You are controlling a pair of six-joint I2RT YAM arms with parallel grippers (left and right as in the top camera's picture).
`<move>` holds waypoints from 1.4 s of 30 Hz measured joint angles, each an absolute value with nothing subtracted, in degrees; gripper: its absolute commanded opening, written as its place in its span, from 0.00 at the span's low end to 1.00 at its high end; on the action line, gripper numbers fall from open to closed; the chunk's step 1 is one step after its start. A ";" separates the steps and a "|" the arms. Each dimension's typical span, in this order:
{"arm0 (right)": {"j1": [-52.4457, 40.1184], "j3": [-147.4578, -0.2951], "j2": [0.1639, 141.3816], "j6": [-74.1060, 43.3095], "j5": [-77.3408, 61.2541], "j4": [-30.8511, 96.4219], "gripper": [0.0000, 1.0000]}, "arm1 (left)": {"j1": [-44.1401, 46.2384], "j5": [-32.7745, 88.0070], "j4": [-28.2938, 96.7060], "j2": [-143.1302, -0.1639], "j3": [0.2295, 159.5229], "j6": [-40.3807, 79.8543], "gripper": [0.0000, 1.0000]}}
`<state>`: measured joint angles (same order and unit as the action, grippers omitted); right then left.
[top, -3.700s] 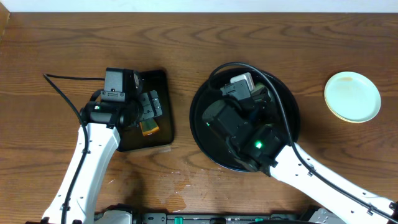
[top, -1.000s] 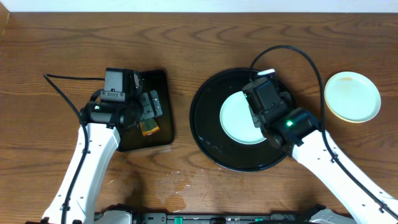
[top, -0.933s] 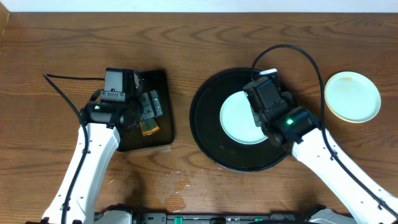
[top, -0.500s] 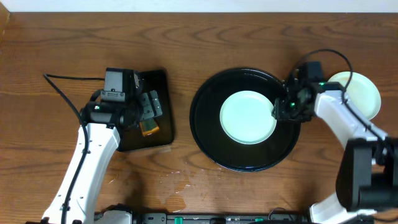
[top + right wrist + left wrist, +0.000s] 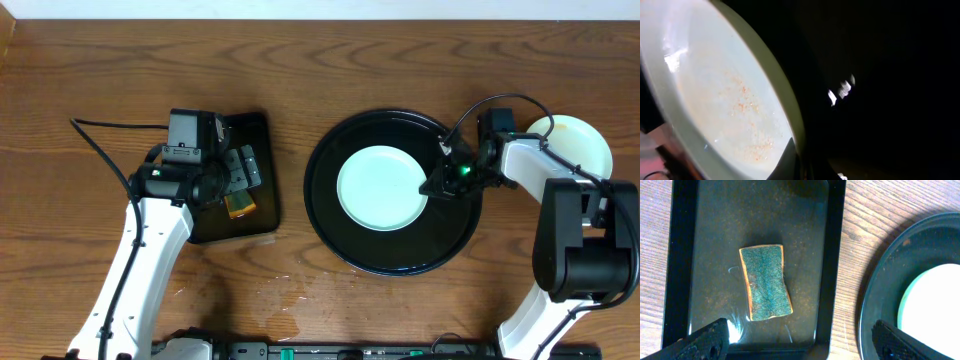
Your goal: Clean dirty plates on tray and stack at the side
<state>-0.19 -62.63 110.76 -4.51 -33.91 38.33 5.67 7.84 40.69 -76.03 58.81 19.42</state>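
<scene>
Right wrist view sits tight against the rim of a mint-white plate (image 5: 715, 90) dusted with fine orange specks. One dark fingertip (image 5: 788, 161) of the right pincer (image 5: 440, 186) rests on that rim, but whether the jaws are clamped on it cannot be told. From overhead, this plate lies flat in the middle of the round black tray (image 5: 330, 230), with the right pincer at its right edge. A second plate (image 5: 585, 150), also pale, rests on the worktop (image 5: 300, 60) just right of the tray, partly hidden by the arm. The left pincer (image 5: 802, 340) hangs with its jaws wide apart over a rectangular black tray (image 5: 715, 230) holding a green-topped sponge (image 5: 765, 282).
</scene>
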 measured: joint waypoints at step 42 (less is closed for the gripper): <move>-46.59 -62.24 69.80 -11.75 54.26 43.66 0.01 | 5.67 7.84 40.71 -76.03 58.81 19.42 0.92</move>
<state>-46.59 -62.24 69.80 -11.75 54.26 43.66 5.67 7.84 40.71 -76.03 58.81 19.42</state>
